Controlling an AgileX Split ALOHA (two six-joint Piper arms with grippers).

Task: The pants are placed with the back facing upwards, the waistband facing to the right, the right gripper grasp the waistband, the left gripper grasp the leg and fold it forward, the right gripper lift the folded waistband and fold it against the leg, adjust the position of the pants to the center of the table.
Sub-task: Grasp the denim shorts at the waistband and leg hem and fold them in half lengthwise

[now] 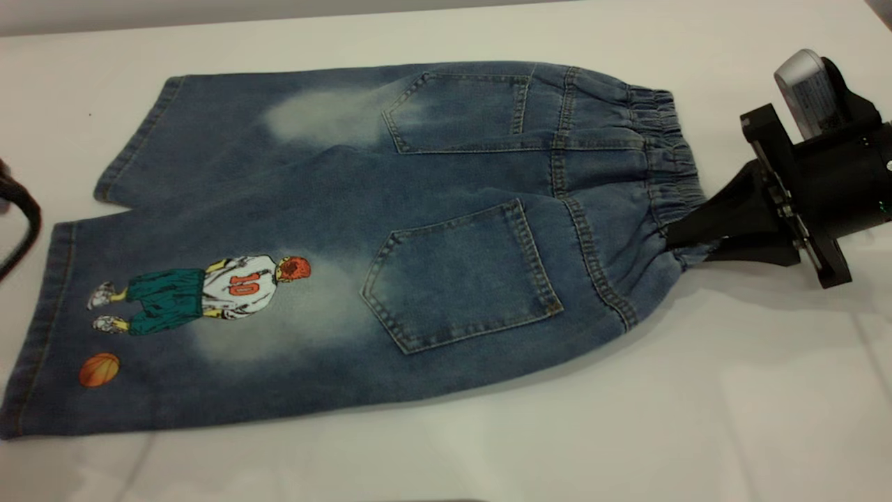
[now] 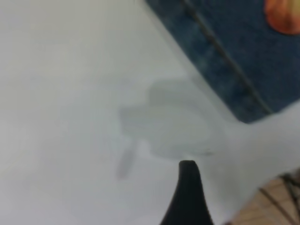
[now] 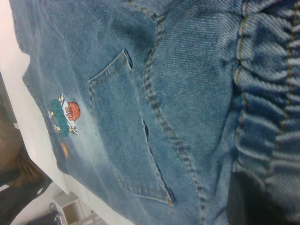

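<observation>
The pants (image 1: 390,237) lie flat on the white table (image 1: 697,418), back up, with both back pockets showing and the legs to the left. The elastic waistband (image 1: 665,160) points right. My right gripper (image 1: 686,237) is shut on the waistband's near corner, and the fabric bunches toward its black fingers (image 3: 253,201). The player print (image 1: 209,286) and orange ball (image 1: 99,369) are on the near leg. My left gripper (image 2: 232,187) hovers over bare table beside that leg's hem corner (image 2: 243,105). It is open, and only one of its fingers (image 2: 188,197) shows.
A black cable loop (image 1: 17,209) of the left arm shows at the exterior view's left edge. White tabletop stretches in front of and to the right of the pants. In the left wrist view the table's edge and a wooden floor (image 2: 276,201) lie close by.
</observation>
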